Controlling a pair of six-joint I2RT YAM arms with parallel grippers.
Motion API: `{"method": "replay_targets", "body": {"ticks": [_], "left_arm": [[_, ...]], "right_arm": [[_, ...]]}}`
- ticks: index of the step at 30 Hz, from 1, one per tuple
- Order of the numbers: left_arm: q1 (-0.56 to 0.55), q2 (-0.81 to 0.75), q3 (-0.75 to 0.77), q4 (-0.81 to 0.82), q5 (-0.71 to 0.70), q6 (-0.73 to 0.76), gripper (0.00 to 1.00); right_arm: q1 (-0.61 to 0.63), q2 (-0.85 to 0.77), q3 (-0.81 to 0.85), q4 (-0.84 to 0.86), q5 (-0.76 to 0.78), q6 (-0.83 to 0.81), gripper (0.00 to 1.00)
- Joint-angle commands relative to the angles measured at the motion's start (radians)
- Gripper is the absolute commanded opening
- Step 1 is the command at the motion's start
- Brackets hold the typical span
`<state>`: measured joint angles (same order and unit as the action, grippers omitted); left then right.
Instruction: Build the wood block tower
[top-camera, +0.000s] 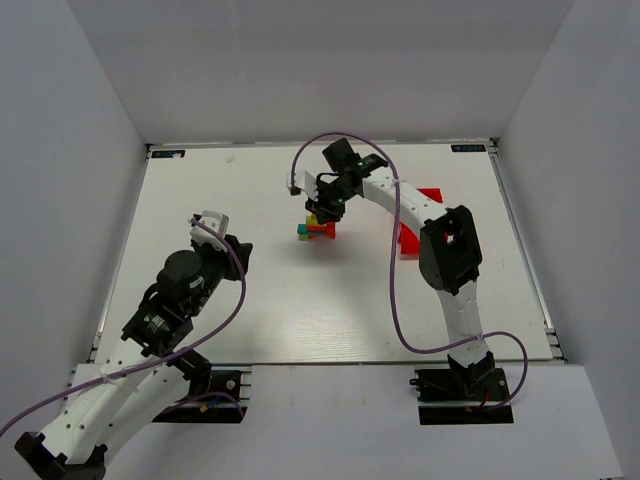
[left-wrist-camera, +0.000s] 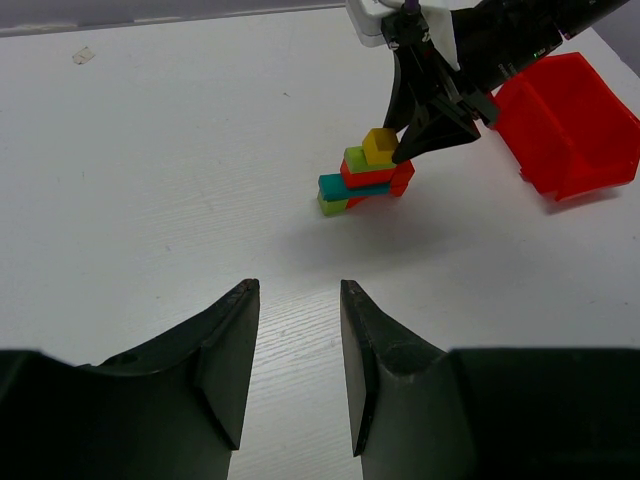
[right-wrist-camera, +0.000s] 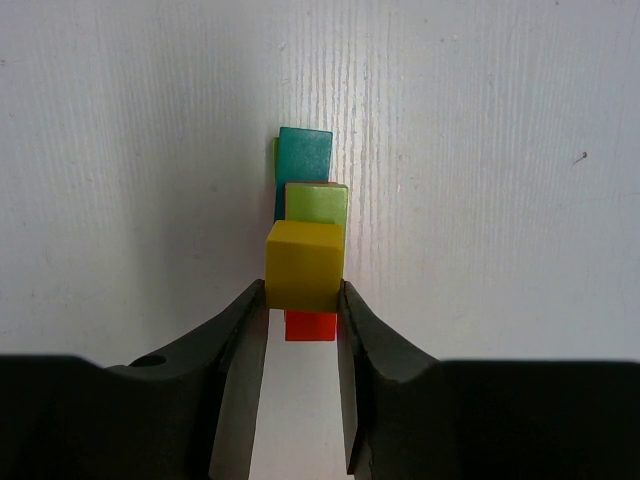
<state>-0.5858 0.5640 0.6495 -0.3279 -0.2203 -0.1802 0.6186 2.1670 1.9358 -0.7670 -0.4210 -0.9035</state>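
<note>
The wood block tower stands mid-table, a small stack of lime, teal, red and orange blocks. My right gripper is shut on a yellow cube and holds it at the top of the stack, over the lime block and a red block. Whether the cube rests on the stack I cannot tell. The teal bar sticks out beyond. In the left wrist view the yellow cube shows between the right fingers. My left gripper hangs open and empty above bare table, well short of the tower.
A red plastic bin lies to the right of the tower, partly behind the right arm. White walls close in the table on three sides. A small scrap lies at the far left.
</note>
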Motion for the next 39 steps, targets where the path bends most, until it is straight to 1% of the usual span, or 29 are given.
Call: {"method": "replay_targets", "body": {"ticks": [1,5,8,37,39], "left_arm": [[-0.003,-0.003,0.002,0.018,0.013,0.004,0.49],[-0.003,0.007,0.002,0.018,0.013,0.004,0.49],[0.006,0.007,0.002,0.018,0.013,0.004,0.49],[0.006,0.007,0.002,0.018,0.013,0.004,0.49],[0.006,0.007,0.002,0.018,0.013,0.004,0.49]], "right_arm": [[0.006,0.008,0.045,-0.021,-0.004,-0.014,0.17],[0.007,0.011,0.045,-0.021,-0.002,-0.014,0.19],[0.006,0.007,0.045,-0.018,0.002,-0.015,0.22],[0.003,0.014,0.058,-0.029,0.011,-0.057,0.23],[0.006,0.017,0.057,-0.028,0.01,-0.057,0.24]]}}
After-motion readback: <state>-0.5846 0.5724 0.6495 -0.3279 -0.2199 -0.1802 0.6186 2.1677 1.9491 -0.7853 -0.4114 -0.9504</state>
